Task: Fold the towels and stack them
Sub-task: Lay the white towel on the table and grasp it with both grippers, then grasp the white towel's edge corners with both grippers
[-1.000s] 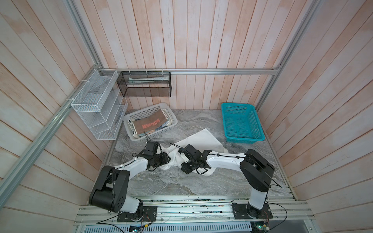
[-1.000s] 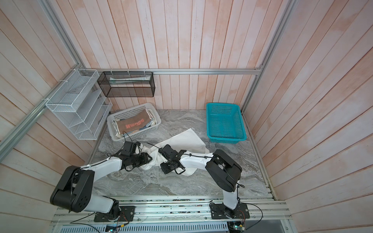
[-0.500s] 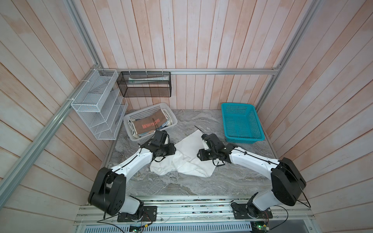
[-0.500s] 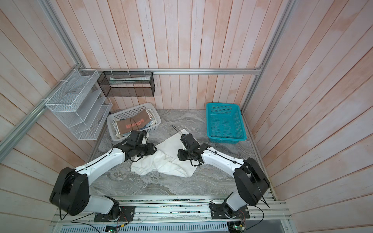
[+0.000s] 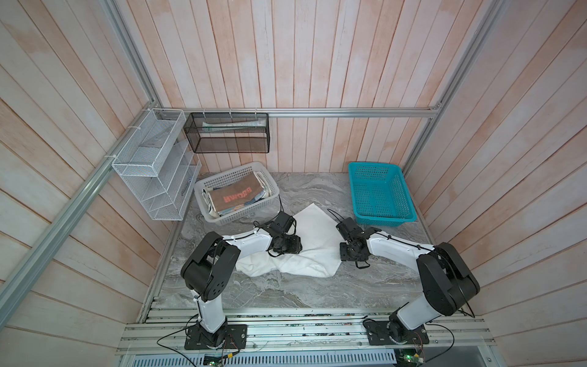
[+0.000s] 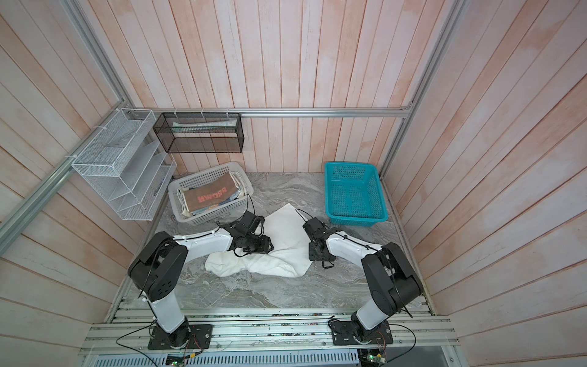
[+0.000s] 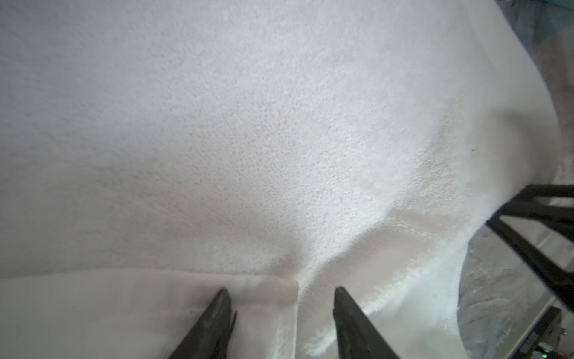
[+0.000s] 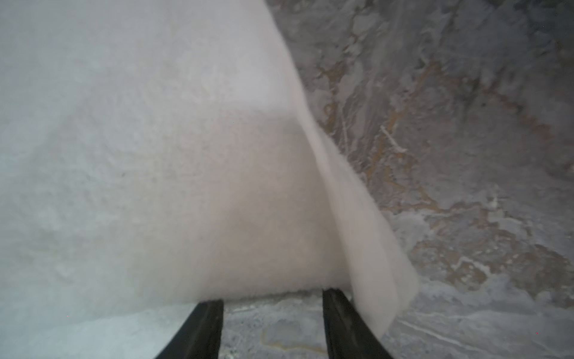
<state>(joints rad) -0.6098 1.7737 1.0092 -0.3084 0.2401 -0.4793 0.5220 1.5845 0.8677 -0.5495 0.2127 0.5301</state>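
Left wrist view: left gripper (image 7: 279, 292) parted over white towel (image 7: 279, 140) at its hem, gripping nothing. Right gripper (image 8: 273, 298) released too — edge just beyond its tips. Towel rumpled mid-table, probably awaiting flattening; folded towels (image 5: 236, 197) fill grey basket (image 5: 244, 212), 10 o'clock.
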